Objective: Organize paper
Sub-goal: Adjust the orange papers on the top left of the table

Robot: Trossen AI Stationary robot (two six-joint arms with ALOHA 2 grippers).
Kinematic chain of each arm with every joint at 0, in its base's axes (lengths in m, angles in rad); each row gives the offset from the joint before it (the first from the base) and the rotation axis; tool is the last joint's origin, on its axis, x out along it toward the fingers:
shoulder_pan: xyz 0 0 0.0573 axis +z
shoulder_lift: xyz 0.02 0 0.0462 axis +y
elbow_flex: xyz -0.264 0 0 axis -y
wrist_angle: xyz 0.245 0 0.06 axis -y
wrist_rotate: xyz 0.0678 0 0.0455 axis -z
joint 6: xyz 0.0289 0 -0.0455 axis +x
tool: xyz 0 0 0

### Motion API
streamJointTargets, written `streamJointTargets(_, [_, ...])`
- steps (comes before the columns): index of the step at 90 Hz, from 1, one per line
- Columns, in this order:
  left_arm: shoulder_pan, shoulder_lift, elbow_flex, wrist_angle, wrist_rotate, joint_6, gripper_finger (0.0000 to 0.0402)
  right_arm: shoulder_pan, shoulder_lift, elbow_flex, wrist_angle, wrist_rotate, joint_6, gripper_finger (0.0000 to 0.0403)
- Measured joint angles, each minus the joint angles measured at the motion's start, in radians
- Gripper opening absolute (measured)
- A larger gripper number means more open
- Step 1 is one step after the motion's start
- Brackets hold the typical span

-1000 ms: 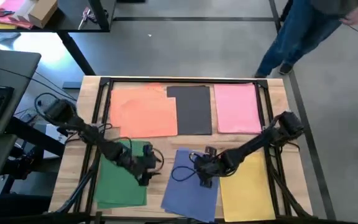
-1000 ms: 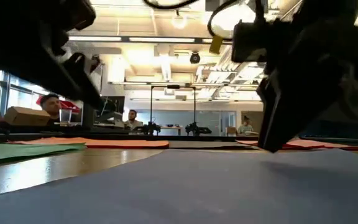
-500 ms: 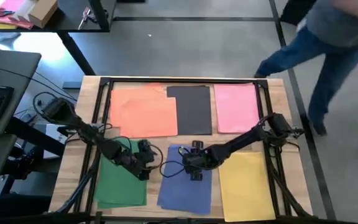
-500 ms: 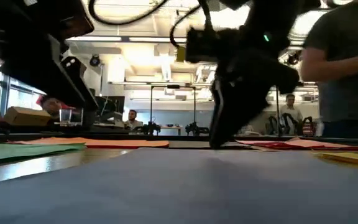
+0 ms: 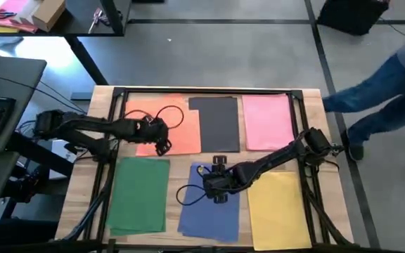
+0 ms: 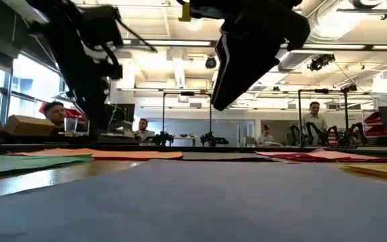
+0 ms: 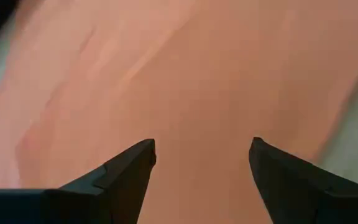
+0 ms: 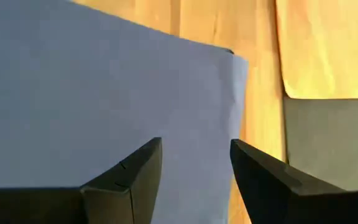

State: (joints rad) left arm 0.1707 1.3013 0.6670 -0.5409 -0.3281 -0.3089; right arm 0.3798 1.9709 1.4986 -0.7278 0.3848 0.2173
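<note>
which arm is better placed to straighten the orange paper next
Left. The left gripper hangs open over the thin orange paper sheets, which fill its wrist view. The right gripper hangs open over the blue paper sheet in the near row.

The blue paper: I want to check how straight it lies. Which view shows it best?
The high view: the blue paper shows nearly whole, lying slightly askew between green and yellow, the right pincer over it. The right wrist view shows only one corner; the low view shows it edge-on; the left wrist view shows none.
</note>
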Motion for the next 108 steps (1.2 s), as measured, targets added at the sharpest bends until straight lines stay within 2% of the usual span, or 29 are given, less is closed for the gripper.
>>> streamJointTargets(14, [0.056, 0.108, 0.000, 0.160, 0.114, 0.075, 0.0247, 0.000, -0.010, 0.000, -0.013, 0.007, 0.009, 0.0176])
streamJointTargets(24, [0.099, 0.169, 0.000, 0.232, 0.119, 0.094, 0.0247, -0.002, -0.010, 0.000, -0.020, 0.008, 0.009, 0.0176])
streamJointTargets(40, [0.198, 0.228, 0.000, 0.220, 0.128, 0.116, 0.0247, -0.008, -0.011, -0.002, -0.025, 0.009, 0.009, 0.0176])
streamJointTargets(56, [0.287, 0.205, 0.000, 0.184, 0.097, 0.184, 0.0247, -0.021, -0.011, -0.002, -0.025, 0.009, 0.009, 0.0176])
streamJointTargets(71, [0.369, 0.111, 0.000, 0.110, 0.005, 0.232, 0.0247, -0.027, -0.011, -0.002, -0.025, 0.009, 0.014, 0.0176])
streamJointTargets(78, [0.393, 0.065, -0.001, 0.083, 0.021, 0.223, 0.0247, -0.027, -0.011, -0.002, -0.024, 0.009, 0.015, 0.0176])
streamJointTargets(84, [0.380, 0.038, 0.000, 0.092, 0.118, 0.213, 0.0247, -0.027, -0.011, -0.002, -0.024, 0.009, 0.019, 0.0176])
streamJointTargets(92, [0.308, 0.030, 0.000, 0.128, 0.258, 0.198, 0.0247, -0.026, -0.011, -0.002, -0.023, 0.009, 0.021, 0.0176])
streamJointTargets(108, [0.071, 0.059, 0.000, 0.303, 0.370, 0.174, 0.0247, -0.027, -0.011, -0.002, -0.013, 0.032, 0.021, 0.0176])
